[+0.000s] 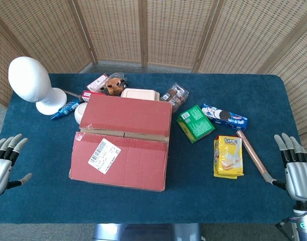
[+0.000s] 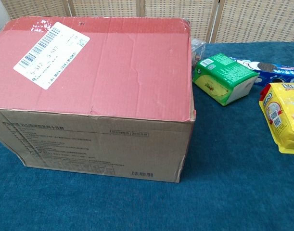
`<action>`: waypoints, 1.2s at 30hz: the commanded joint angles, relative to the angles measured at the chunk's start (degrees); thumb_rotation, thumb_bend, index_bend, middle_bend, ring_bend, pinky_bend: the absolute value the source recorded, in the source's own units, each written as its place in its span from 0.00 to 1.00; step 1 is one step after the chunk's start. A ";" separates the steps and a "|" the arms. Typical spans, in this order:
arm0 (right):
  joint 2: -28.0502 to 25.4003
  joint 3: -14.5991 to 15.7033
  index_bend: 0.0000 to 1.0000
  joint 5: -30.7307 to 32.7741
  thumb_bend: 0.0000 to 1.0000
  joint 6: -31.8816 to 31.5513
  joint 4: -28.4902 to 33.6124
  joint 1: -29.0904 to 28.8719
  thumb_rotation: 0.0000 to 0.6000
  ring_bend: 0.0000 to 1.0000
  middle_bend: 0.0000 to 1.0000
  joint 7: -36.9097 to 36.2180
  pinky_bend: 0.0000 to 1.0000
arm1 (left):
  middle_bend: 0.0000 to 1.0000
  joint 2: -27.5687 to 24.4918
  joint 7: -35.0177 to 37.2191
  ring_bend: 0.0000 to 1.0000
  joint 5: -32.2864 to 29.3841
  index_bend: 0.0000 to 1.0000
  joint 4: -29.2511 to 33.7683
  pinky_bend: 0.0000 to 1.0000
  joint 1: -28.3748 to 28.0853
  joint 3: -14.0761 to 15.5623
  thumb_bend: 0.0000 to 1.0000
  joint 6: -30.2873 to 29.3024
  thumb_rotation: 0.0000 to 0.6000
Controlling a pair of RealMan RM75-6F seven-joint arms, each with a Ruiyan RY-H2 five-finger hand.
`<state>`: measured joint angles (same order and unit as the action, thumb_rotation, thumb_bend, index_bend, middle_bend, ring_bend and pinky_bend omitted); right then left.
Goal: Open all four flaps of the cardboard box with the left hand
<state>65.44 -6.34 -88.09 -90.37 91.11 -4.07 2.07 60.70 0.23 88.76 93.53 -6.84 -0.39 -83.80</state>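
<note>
You face one cardboard box (image 1: 122,143), one white mannequin head (image 1: 31,80), one green packet (image 1: 195,123), one yellow packet (image 1: 228,156), one blue biscuit pack (image 1: 224,116) and two hands (image 1: 5,159).

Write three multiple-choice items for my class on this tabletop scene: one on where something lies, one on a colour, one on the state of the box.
1. Where does the white mannequin head stand?
A. At the far left of the table
B. On top of the box
C. Beside the yellow packet

2. What colour is the packet lying right of the cardboard box?
A. Purple
B. Green
C. Black

3. How do the box's top flaps lie?
A. All folded outward
B. Torn off
C. Closed flat

Answers:
1. A, it stands near the table's far left corner, behind the left robot hand.
2. B, its wrapper is bright green in both views.
3. C, the red flaps meet at a middle seam, and both robot hands, the right one too, rest apart from the box.
</note>
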 commanded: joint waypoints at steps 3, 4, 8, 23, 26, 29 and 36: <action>-0.03 0.09 0.00 -0.19 0.00 -0.32 0.11 0.13 1.00 0.00 0.00 0.32 0.16 | 0.00 0.05 -0.12 0.00 0.09 0.00 0.01 0.00 -0.05 -0.14 0.00 -0.15 1.00; -0.05 0.16 0.00 -0.20 0.00 -0.31 0.09 0.18 1.00 0.00 0.00 0.31 0.16 | 0.00 0.03 -0.04 0.00 0.10 0.00 -0.04 0.00 -0.03 -0.08 0.00 -0.08 1.00; -0.47 0.29 0.00 -0.17 0.00 -0.52 0.54 0.45 1.00 0.00 0.00 0.18 0.16 | 0.00 -0.57 1.38 0.00 0.66 0.00 0.04 0.00 -0.67 0.18 0.00 1.07 1.00; -0.92 0.60 0.00 -0.05 0.00 -0.12 1.77 0.57 1.00 0.00 0.00 1.26 0.16 | 0.00 -18.07 20.93 0.00 3.70 0.00 11.24 0.00 -11.28 -1.72 0.00 14.27 1.00; -0.94 0.75 0.00 -0.29 0.00 -0.18 2.08 0.61 1.00 0.00 0.00 1.63 0.16 | 0.00 -20.19 25.96 0.00 4.10 0.00 12.23 0.00 -14.32 -2.14 0.00 18.46 1.00; -0.94 0.89 0.00 -0.41 0.00 -0.20 2.35 0.68 1.00 0.00 0.00 1.97 0.16 | 0.00 -21.07 29.16 0.00 3.72 0.00 12.13 0.00 -17.07 -2.77 0.00 22.19 1.00; -1.03 0.92 0.00 -0.30 0.00 -0.12 2.62 0.75 1.00 0.00 0.00 2.15 0.16 | 0.00 -19.30 40.08 0.00 3.01 0.02 10.83 0.07 -22.62 -4.54 0.00 27.79 1.00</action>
<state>64.42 -5.42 -88.39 -90.49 93.73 -3.32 4.22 40.88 35.71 92.02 104.88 -26.96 -4.06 -58.51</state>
